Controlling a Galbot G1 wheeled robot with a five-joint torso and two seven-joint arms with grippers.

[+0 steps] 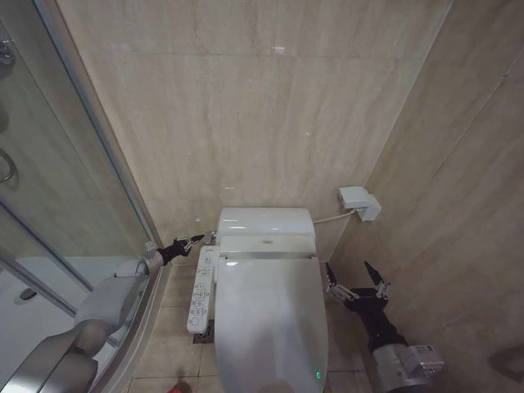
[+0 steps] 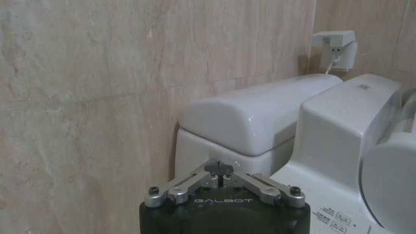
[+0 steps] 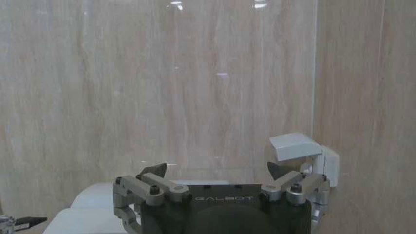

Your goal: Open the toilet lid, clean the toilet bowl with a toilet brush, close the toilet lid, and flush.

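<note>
The toilet lid lies closed flat over the toilet bowl, which stands against the beige tiled wall. The white button strip runs along the bowl's left side, and the tank sits behind the lid, against the wall. The left gripper is held at the left rear corner of the toilet, just beside the tank and above the far end of the button strip; its fingers are pressed together, with nothing between them. In the left wrist view the same gripper points at the side of the tank, very near it. The right gripper hangs to the right of the lid, apart from it, with its jaws spread wide and empty. In the right wrist view its two fingers stand well apart, facing the wall, and a small white wall box is mounted near the corner.
</note>
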